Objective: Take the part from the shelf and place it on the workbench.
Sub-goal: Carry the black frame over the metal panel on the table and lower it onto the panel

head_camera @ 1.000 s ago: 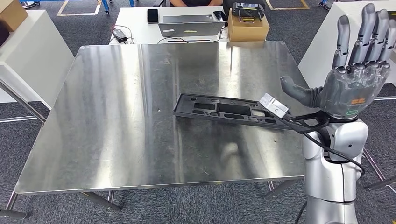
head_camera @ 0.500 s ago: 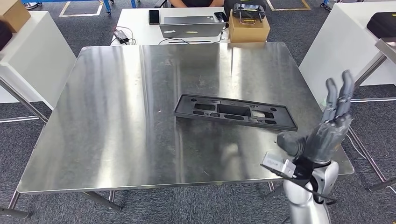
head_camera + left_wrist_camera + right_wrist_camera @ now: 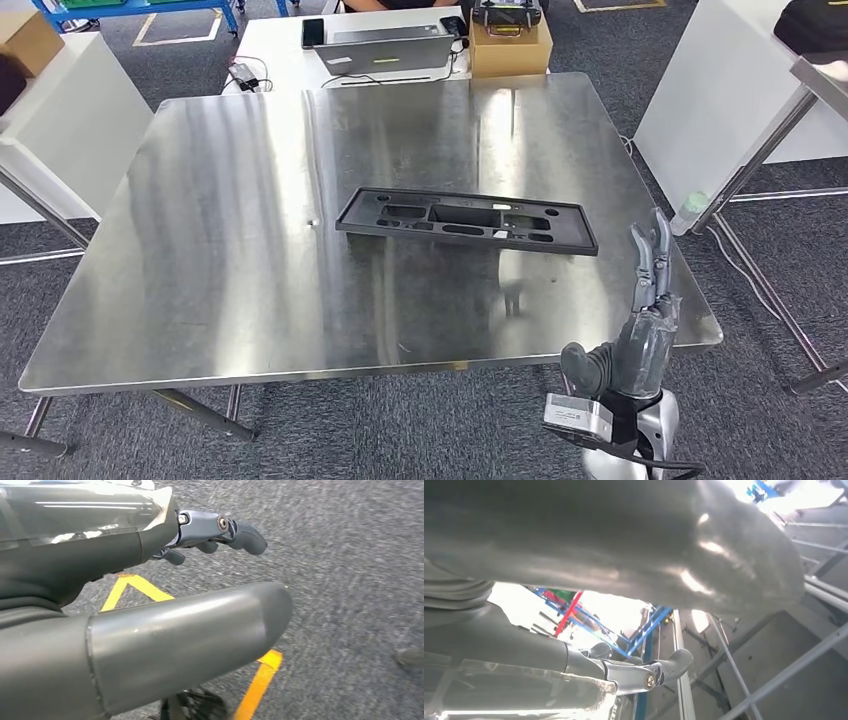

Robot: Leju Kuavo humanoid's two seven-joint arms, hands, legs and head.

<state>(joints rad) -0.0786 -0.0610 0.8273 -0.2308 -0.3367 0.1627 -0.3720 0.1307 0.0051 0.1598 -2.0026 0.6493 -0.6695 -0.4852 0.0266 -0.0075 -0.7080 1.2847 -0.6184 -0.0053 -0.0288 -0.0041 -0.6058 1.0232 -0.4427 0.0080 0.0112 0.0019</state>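
Observation:
The part, a long black plastic panel with cut-outs [image 3: 467,220], lies flat on the steel workbench [image 3: 240,250], right of its middle. My right hand [image 3: 645,320] points up at the bench's front right corner, fingers reaching above the tabletop edge, straight and apart, holding nothing. In the right wrist view the right hand [image 3: 634,672] shows with empty fingers. In the left wrist view my left hand [image 3: 215,530] hangs over grey carpet, its fingers loosely bent with nothing in them.
A white desk [image 3: 290,50] behind the bench carries a laptop [image 3: 385,50], a phone and a cardboard box [image 3: 510,45]. White tables stand at the left [image 3: 60,120] and right [image 3: 720,90]. A metal frame leg [image 3: 750,170] rises at the right.
My right hand has dropped from above the part's right end down to the bench's front right corner. The camera has shifted, so the whole scene slid left and up.

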